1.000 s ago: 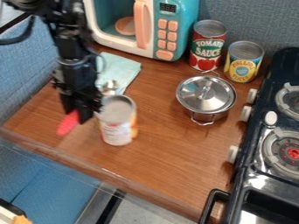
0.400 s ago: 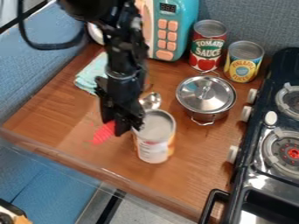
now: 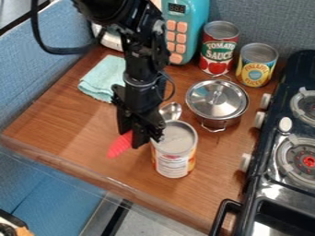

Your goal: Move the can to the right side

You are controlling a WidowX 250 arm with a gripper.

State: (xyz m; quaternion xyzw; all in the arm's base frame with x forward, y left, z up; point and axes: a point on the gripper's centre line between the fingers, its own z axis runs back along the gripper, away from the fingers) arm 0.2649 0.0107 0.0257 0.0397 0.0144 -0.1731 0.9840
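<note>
"Where is the can (image 3: 175,150)?"

"It stands up straight on the brown wood bench (image 3: 86,126), near the middle of what we see. It has a gray top and some orange on its side."

"And where is the black gripper (image 3: 138,136)?"

"It hangs down right beside the can, on the can's left. I can't tell if they touch."

"Is it open? Has it got hold of something?"

"I can't tell how wide it is, or if it has hold of anything. A red thing (image 3: 119,145) pokes out just under it."

"What's that shiny bit?"

"A silver spoon (image 3: 171,111). Its round end is just behind the can."

"What else is there?"

"A silver pot with a lid (image 3: 216,99) on it, behind the can and to the right. Behind that are a red can (image 3: 219,48) and a yellow can (image 3: 256,65), side by side. A blue toy oven (image 3: 184,27) is left of the red can. A light blue cloth (image 3: 102,79) lies to the left, and the black stove (image 3: 265,161) is on the right."
</note>
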